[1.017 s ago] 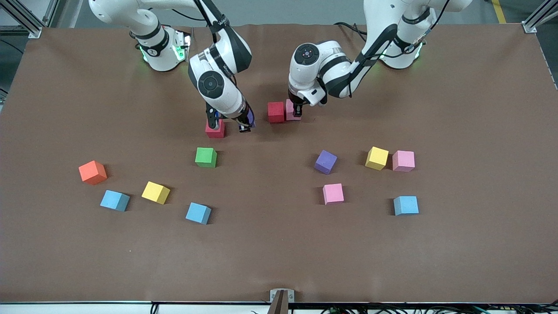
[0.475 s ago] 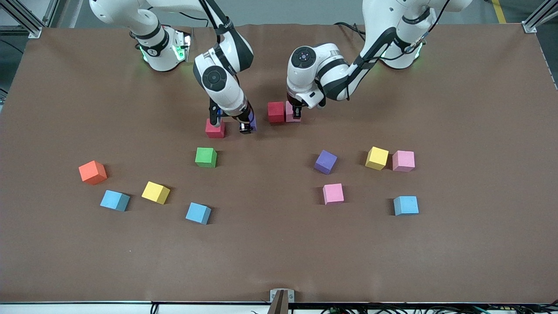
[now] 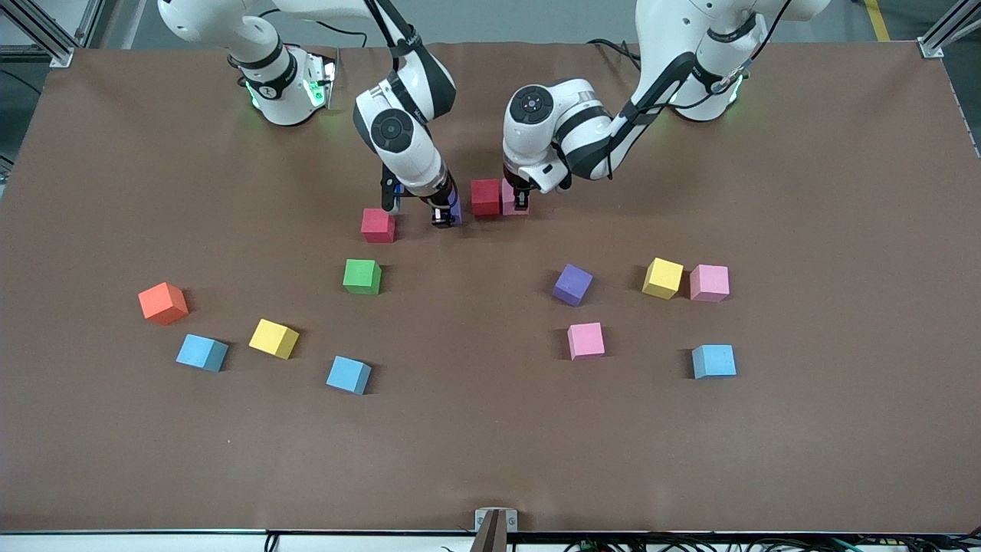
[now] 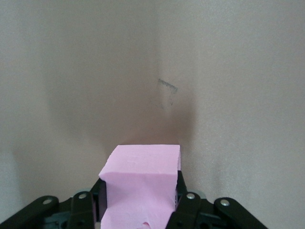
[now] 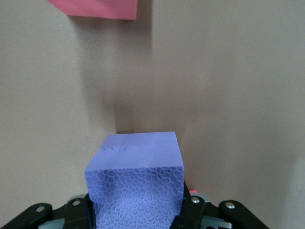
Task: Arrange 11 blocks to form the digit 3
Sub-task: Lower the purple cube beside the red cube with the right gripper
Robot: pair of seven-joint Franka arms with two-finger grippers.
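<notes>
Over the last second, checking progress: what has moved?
The right gripper, shut on a purple block, carried it from beside the lone red block toward the red block beside the left gripper, which stayed shut on its pink block. Other blocks stayed put.

A brown mat (image 3: 805,192) covers the table, with aluminium frame posts (image 3: 946,31) at its 11 and 1 o'clock corners.

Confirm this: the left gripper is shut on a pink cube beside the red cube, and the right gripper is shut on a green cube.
One thing is wrong: the right gripper is shut on a purple cube, not a green one, as the right wrist view shows. The green cube sits untouched on the table. The rest stands: the left gripper is shut on a pink cube beside the red cube.
</notes>
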